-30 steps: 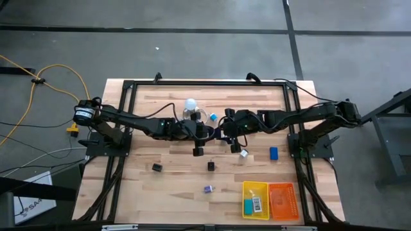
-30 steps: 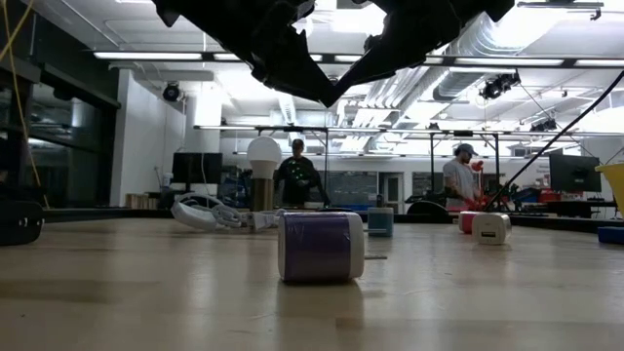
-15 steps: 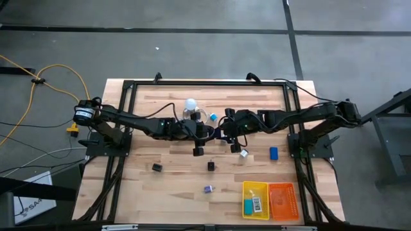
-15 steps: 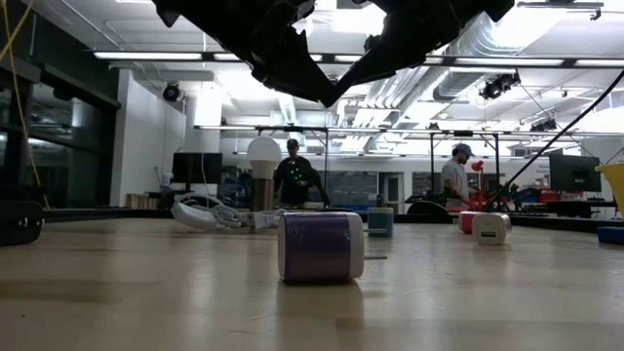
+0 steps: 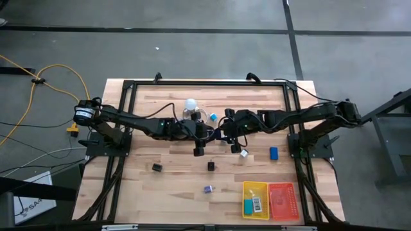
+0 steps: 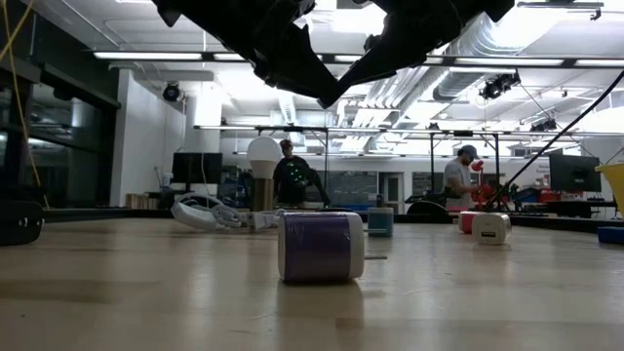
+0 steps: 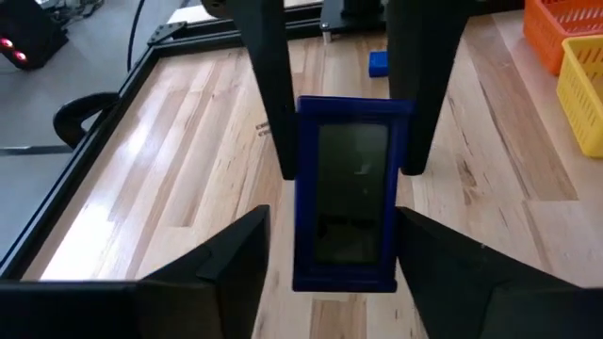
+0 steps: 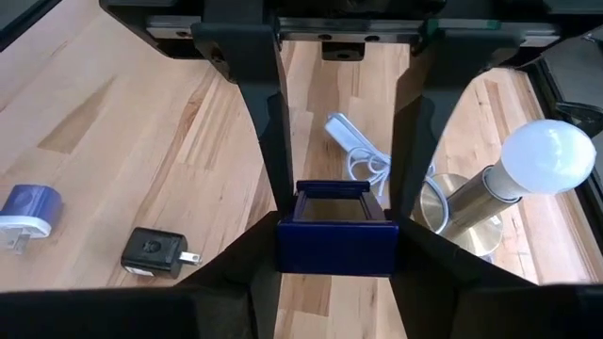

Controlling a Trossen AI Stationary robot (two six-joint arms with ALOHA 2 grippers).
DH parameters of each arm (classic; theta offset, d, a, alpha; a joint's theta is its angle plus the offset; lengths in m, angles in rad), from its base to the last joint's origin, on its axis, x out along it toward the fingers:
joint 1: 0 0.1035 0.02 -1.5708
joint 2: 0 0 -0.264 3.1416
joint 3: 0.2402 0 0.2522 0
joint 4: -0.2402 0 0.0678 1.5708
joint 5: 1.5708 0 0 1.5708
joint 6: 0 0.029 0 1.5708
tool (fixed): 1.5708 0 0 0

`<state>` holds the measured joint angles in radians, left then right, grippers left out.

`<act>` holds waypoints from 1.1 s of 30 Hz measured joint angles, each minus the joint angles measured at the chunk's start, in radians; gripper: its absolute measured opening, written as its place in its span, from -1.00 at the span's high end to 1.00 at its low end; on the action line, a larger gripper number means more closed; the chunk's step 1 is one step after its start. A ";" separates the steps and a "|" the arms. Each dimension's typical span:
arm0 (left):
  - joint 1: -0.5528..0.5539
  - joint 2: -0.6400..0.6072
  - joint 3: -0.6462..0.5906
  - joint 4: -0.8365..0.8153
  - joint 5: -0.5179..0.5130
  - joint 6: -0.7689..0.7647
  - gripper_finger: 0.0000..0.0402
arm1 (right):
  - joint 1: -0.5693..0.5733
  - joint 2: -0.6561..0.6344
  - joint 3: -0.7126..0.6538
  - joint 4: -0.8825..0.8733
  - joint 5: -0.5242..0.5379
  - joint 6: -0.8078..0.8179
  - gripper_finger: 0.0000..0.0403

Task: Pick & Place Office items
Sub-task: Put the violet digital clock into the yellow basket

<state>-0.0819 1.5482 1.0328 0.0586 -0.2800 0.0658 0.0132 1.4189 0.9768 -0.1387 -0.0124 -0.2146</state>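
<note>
The left tool [image 7: 325, 250] has just let go, so the right tool [image 8: 334, 235] alone grips the blue-framed piece [image 7: 344, 193].

Wooden table [image 5: 160, 102], pale planks, black frame round the edges.

On it:
- Lamp [image 5: 190, 106] with white bulb and looped white cord, near the far edge, centre.
- Teal piece [image 5: 212, 117] just beside the lamp.
- White cube [image 5: 244, 153], centre.
- Blue block [image 5: 273, 153], toward the right edge.
- Black plug [image 5: 157, 167], left of centre.
- Black plug [image 5: 210, 166], centre.
- Purple-white plug [image 5: 208, 189], toward the near edge.
- Yellow tray [image 5: 255, 199] and orange tray [image 5: 283, 200], side by side at the near right corner.
</note>
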 joint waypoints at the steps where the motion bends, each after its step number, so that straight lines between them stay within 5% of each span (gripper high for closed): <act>1: 0.000 0.000 0.000 0.000 0.000 0.001 -0.10 | 0.000 0.000 0.000 0.000 0.000 0.000 0.26; 20: 0.000 0.000 0.000 -0.005 0.051 0.010 -0.19 | 0.013 0.000 0.000 -0.081 -0.014 0.056 0.27; 33: 0.000 0.000 0.000 -0.018 0.053 0.012 -0.19 | 0.120 -0.179 0.002 -0.244 0.100 0.202 0.26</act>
<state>-0.0814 1.5482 1.0332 0.0407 -0.2268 0.0780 0.1331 1.2394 0.9787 -0.3830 0.0873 -0.0126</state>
